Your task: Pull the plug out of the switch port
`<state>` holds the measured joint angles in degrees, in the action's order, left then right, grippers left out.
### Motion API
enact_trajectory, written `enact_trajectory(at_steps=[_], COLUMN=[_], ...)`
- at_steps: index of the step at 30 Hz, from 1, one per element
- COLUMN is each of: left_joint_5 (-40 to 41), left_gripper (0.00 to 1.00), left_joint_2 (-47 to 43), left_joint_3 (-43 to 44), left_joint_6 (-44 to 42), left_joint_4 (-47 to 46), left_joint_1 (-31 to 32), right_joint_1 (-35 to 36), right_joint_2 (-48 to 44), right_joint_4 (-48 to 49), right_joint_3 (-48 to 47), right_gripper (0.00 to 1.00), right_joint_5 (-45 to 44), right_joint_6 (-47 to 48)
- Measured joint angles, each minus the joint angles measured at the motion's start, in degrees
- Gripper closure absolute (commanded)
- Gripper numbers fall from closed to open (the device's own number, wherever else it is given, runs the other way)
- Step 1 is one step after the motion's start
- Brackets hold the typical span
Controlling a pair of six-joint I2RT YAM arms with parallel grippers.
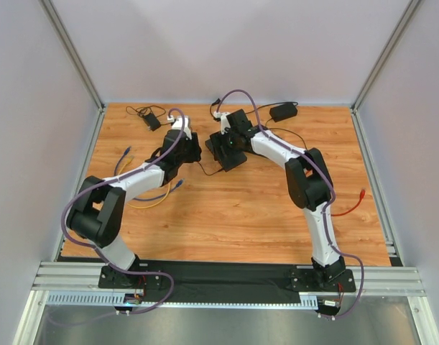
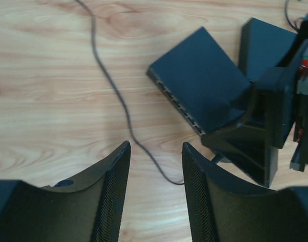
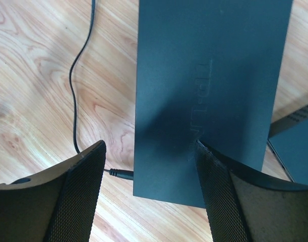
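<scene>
Noting both grippers open, empty: right gripper [image 3: 149,151] hovers over the plug [image 3: 119,173] seated in the switch [image 3: 209,75] mid-table, left gripper [image 2: 156,151] nearby; unbraced, the switch may slide with the pull.

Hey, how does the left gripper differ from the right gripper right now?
The left gripper is over the wooden table beside the switch; the right gripper is over the switch's end, where the plug goes in. The left gripper's fingers stand closer together than the right gripper's. Both are open and hold nothing.
</scene>
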<state>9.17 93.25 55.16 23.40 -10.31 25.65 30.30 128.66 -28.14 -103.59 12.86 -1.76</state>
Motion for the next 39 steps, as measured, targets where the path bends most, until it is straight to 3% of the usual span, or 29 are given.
enact_trajectory(at_steps=[8, 13, 17, 21, 27, 39], left_joint_5=[-10.25, -18.16, -22.21, -25.83, -35.98, -38.34], left_gripper=[0.51, 0.6, 0.61, 0.58, 0.54, 0.59], left_joint_2=[4.57, 6.27, 8.22, 8.41, 8.35, 15.19], left_joint_3=[1.03, 0.87, 0.94, 1.66, 6.69, 14.88], left_joint_6=[-3.21, -2.47, -2.23, -4.46, -14.99, -24.24], left_joint_4=[-6.08, -11.61, -12.09, -8.59, 1.55, 13.35], left_joint_1=[1.07, 1.07, 1.07, 1.05, 1.11, 1.38], right_joint_1=[0.04, -0.48, -1.2, -1.92, -2.12, -2.12], right_joint_2=[-1.62, -2.67, -2.67, -2.67, -2.27, -2.27], right_joint_4=[2.32, 2.49, 2.51, 2.45, 0.52, -0.04], right_joint_3=[2.99, 4.5, 4.5, 4.39, 3.06, 2.91], right_gripper=[0.27, 0.27, 0.28, 0.28, 0.28, 0.28], right_joint_5=[-3.5, -5.03, -5.38, -5.35, -5.14, -4.31], right_joint_6=[-1.25, -1.53, -2.25, -3.23, -4.46, -4.55])
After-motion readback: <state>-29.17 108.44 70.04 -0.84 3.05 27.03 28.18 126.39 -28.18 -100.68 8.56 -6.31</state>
